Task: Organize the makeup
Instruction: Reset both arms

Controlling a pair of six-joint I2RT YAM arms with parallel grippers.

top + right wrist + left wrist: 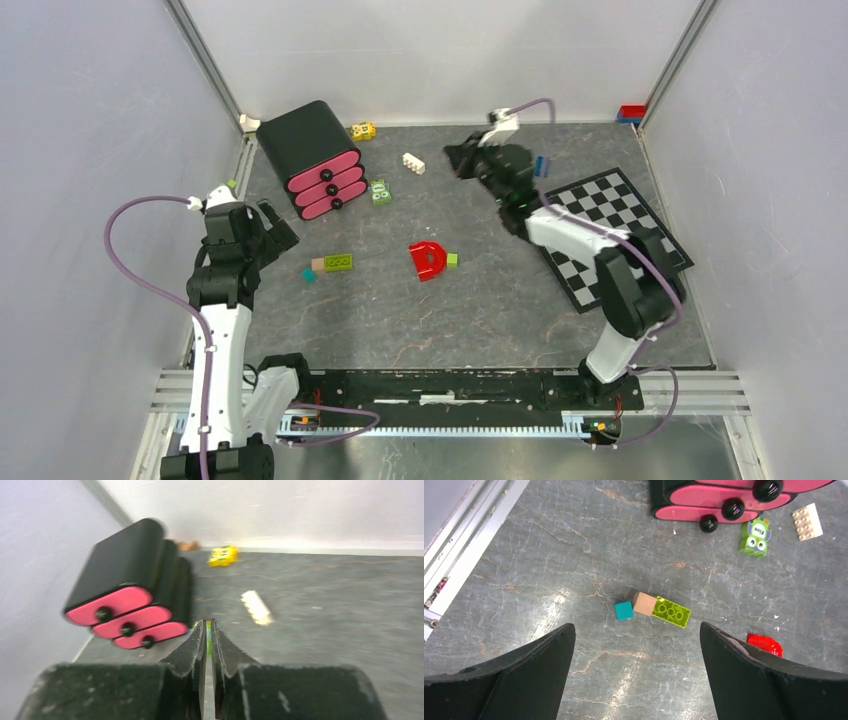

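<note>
No makeup shows in any view. A black drawer unit (310, 150) with three shut pink drawers stands at the back left; it also shows in the left wrist view (724, 500) and the right wrist view (125, 580). My left gripper (278, 228) is open and empty, in front of and to the left of the unit; its jaws (636, 626) stand wide apart above bare table. My right gripper (456, 160) is raised at the back middle and points toward the unit; its jaws (208, 622) are shut with nothing between them.
Toy bricks lie about: a yellow one (363, 130), a white one (413, 163), a green owl one (380, 192), and a teal, wood and lime row (651, 609). A red D-shaped piece (428, 259) lies mid-table. A checkerboard (615, 235) lies at the right.
</note>
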